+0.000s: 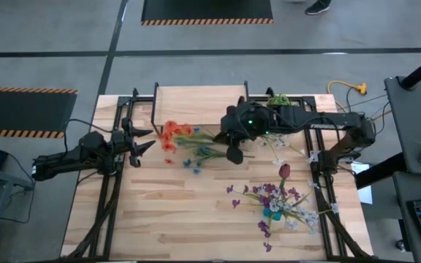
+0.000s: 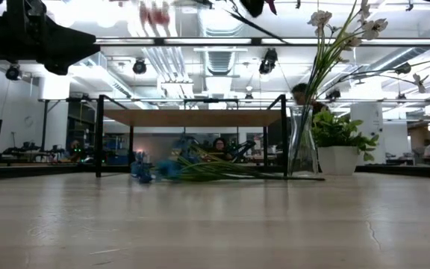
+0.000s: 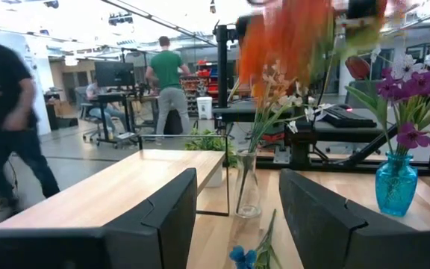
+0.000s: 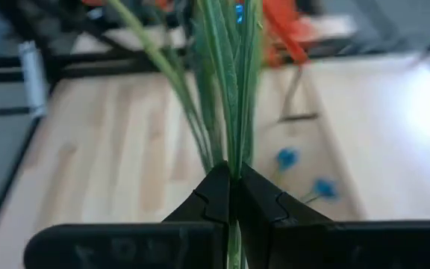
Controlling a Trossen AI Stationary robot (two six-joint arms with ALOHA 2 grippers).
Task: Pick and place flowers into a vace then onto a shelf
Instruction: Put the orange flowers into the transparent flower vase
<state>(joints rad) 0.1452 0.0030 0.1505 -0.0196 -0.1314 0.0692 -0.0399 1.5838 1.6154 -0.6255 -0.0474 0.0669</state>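
- While right gripper [image 4: 231, 196] sits over table's middle, just in front of the shelf [image 1: 199, 97], its fingers are clamped tight on a bunch of green stems [image 4: 226, 90].
- Those stems carry the orange flowers [image 1: 172, 135], held up off the table; blooms point twd the left arm.
- A few blue flowers [image 1: 196, 164] lie loose on the wood below the held bunch, near shelf's front legs.
- Left gripper [image 1: 139, 140] waits at table's left edge, fingers apart, nothing btwn them.
- Clear glass vase [image 3: 248, 183] w/ white blooms stands beside shelf's right end, next to a potted plant [image 2: 338, 142].
- Blue vase [image 3: 396, 183] w/ purple flowers stands toward the front right of table; a dark red bloom [image 1: 284, 171] shows w/ that cluster.
- People [image 3: 166, 82] in the room beyond.
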